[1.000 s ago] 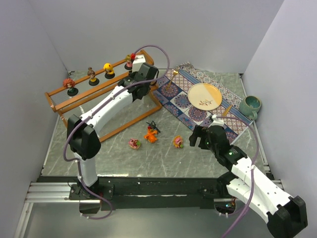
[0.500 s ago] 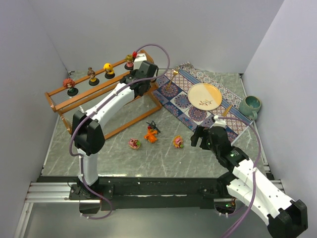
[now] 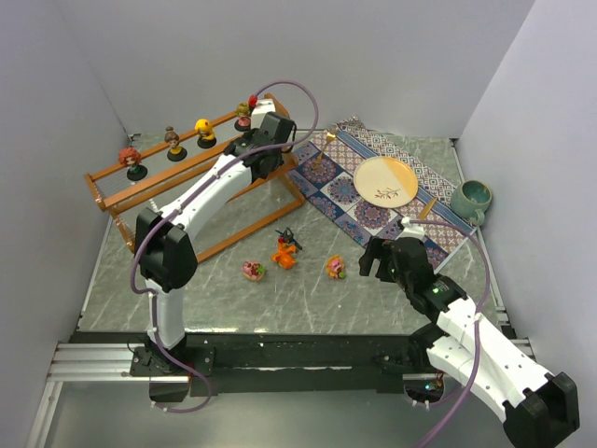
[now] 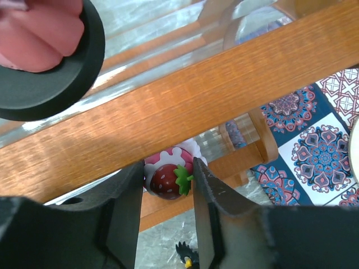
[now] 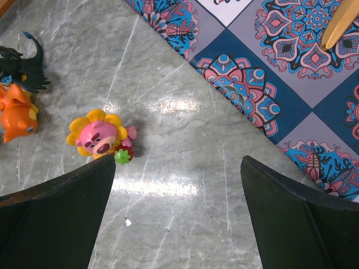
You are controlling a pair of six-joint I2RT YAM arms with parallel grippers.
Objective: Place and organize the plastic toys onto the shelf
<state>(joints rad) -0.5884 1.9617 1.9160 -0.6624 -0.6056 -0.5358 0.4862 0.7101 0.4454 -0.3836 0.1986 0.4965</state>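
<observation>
Overhead first: your left gripper (image 3: 250, 143) is out at the right end of the shelf (image 3: 244, 231), just under the top rail where four dolls (image 3: 173, 142) stand in a row. Four toys lie on the table between the arms: pink toy (image 3: 253, 271), orange toy (image 3: 284, 256), black toy (image 3: 288, 237), flower toy (image 3: 335, 268). Your right gripper (image 3: 375, 256) hovers just right of the flower toy, at the edge of the mat (image 3: 345, 191).

Left wrist: fingers are pinched on a strawberry toy (image 4: 168, 178), one on each side. It hangs just beyond a wooden rail (image 4: 185, 106). I can't tell whether it touches a tier. A doll's black base (image 4: 50, 84) sits top left on the level above.

Right wrist: fingers are spread wide and hold nothing. The flower toy (image 5: 101, 137) lies just ahead of the left finger, off-centre. The orange and black toys are further left.

Step in hand looks like placing the strawberry toy on a lower tier. Next you need to get it seated upright and clear of the rail, then release. For the right arm, shift left to centre on the flower toy before you descend.
</observation>
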